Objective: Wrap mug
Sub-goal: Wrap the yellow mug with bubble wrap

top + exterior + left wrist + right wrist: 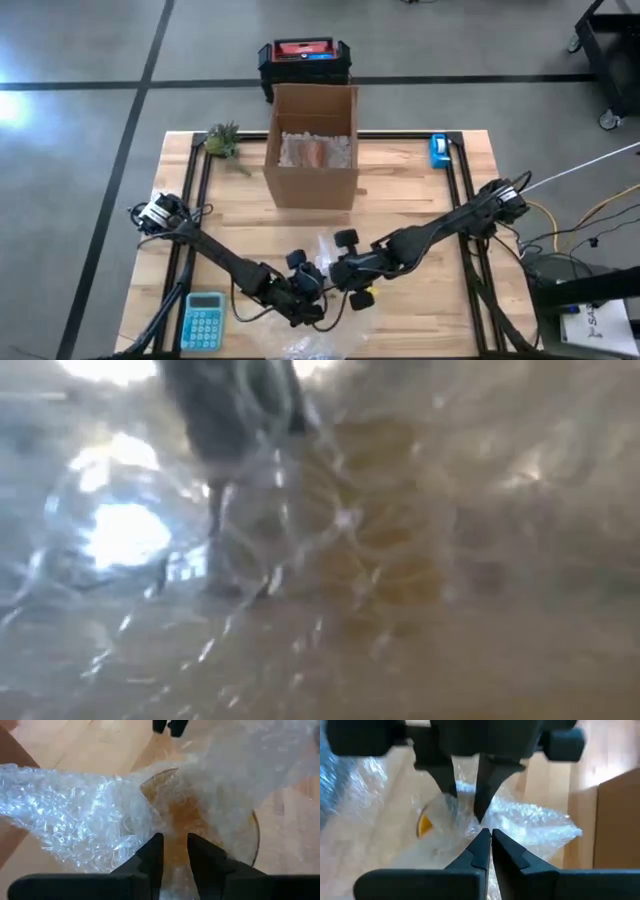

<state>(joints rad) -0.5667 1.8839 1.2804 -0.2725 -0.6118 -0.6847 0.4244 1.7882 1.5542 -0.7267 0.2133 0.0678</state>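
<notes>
The mug (205, 820), amber-orange with a round rim, lies under clear bubble wrap (75, 815) near the table's front middle. In the right wrist view only an orange patch of the mug (425, 825) shows through the bubble wrap (530, 820). My left gripper (175, 852) and right gripper (490, 837) meet over it, fingertips almost together, the left one's fingers parted, the right one's nearly shut. From above, the left gripper (312, 290) and right gripper (335, 272) hide the mug. The low view is filled by the bubble wrap (120, 540), with the mug (380, 530) blurred behind it. My left gripper has the bubble wrap (466, 790) between its two fingers, which point down over the mug's rim (150, 785). A narrow gap stays between the fingers. Whether the mug's wall is also in the gap I cannot tell. My right gripper holds nothing between its fingertips, just beside the left gripper's fingers (482, 795). The wrap spreads loose over the mug and onto the table.
An open cardboard box (312, 145) with packing inside stands at the far middle. A teal calculator (203, 320) lies at the near left, a small plant (225, 140) at the far left, a blue tape dispenser (440, 150) at the far right.
</notes>
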